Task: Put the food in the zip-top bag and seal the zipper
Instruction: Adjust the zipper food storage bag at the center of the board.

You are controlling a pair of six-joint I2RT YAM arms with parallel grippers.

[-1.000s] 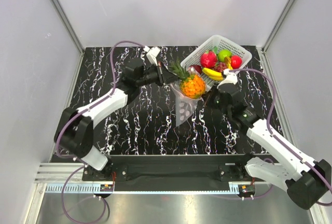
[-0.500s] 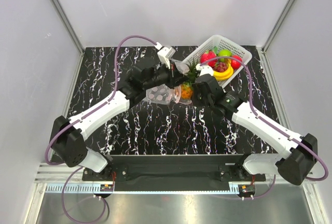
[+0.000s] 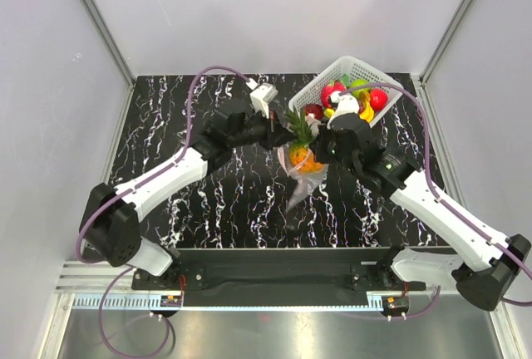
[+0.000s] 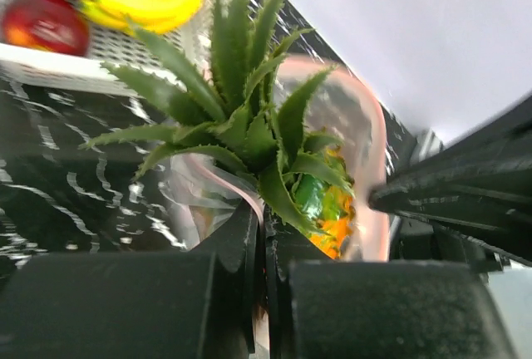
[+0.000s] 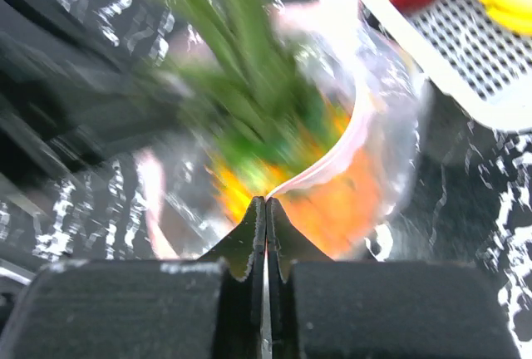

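Note:
The clear zip-top bag [image 3: 301,178] hangs between my two grippers above the middle of the table. The orange pineapple [image 3: 302,158] sits inside it, with its green leafy top [image 4: 241,118] poking out of the mouth. My left gripper [image 4: 264,213] is shut on the pink zipper strip [image 4: 218,178] at the near-left side of the mouth. My right gripper [image 5: 266,203] is shut on the zipper strip [image 5: 332,158] on the opposite side. The mouth gapes open around the leaves. The right wrist view is blurred.
The white lattice basket [image 3: 374,78] stands at the back right, just behind the bag. It holds a yellow banana [image 4: 158,6], bright red and green round fruits and dark red pieces [image 3: 313,111]. Black marbled tabletop [image 3: 224,201] lies under the bag.
Half a second ago the bag lay swung sideways to the left between the arms. It now hangs upright again with the pineapple lower in it. Both grippers stayed shut on its mouth edge.

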